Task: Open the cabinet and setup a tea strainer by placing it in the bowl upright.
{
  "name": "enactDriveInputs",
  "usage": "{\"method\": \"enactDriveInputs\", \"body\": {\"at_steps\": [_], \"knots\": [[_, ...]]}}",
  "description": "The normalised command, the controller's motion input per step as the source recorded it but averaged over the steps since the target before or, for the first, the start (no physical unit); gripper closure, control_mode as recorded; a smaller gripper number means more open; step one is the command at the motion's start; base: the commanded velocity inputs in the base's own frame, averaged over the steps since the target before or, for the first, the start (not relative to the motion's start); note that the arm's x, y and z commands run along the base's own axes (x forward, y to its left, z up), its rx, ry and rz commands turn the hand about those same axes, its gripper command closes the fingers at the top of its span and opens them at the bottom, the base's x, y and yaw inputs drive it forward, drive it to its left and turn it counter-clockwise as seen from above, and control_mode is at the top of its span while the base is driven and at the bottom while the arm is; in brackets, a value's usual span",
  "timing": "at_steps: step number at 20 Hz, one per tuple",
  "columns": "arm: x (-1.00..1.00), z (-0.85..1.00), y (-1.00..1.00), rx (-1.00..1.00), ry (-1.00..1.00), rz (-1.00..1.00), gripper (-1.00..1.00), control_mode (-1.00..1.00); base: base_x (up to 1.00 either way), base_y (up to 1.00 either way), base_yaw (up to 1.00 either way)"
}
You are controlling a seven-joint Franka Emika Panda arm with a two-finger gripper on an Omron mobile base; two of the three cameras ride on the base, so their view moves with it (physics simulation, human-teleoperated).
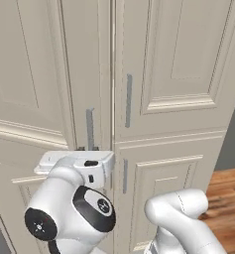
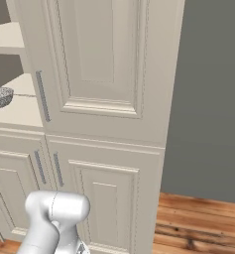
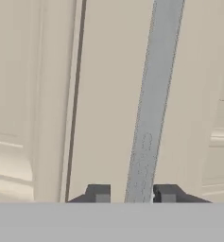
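Note:
The cabinet (image 1: pixel 178 74) fills the wall ahead, tall and cream with raised-panel doors. Its upper left door stands ajar, angled toward me. My gripper (image 1: pixel 88 148) is at the lower end of that door's grey bar handle (image 1: pixel 90 128). In the hand view the handle (image 3: pixel 151 118) runs up between my fingertips, and the gripper (image 3: pixel 131 194) is open around it with a small gap on the left side. The tea strainer (image 2: pixel 0 96), a grey mesh basket, lies on a cream shelf (image 2: pixel 15 113) inside the cabinet. The bowl is out of view.
The upper right door is shut, with its own grey handle (image 1: pixel 129 99). Below are two shut lower doors with short handles (image 2: pixel 58 168). A wooden floor (image 2: pixel 203 218) and a grey wall (image 2: pixel 208 99) lie to the right of the cabinet.

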Motion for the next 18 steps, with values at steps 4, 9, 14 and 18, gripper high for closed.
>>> {"method": "enactDriveInputs", "body": {"at_steps": [4, 9, 14, 18], "knots": [[-0.7, -0.32, 0.47, 0.01, 0.0, -0.03, 1.0, -1.0, 0.0, 0.0, 0.0], [-0.14, -0.09, 0.23, 0.0, -0.01, -0.01, 1.0, -1.0, 0.0, 0.0, 0.0], [-0.21, 0.0, 0.02, 0.0, -0.05, 0.0, -1.0, -1.0, 0.0, 0.0, 0.0], [-0.62, 0.01, -0.04, 0.01, -0.07, 0.0, -1.0, -1.0, 0.0, 0.0, 0.0]]}}
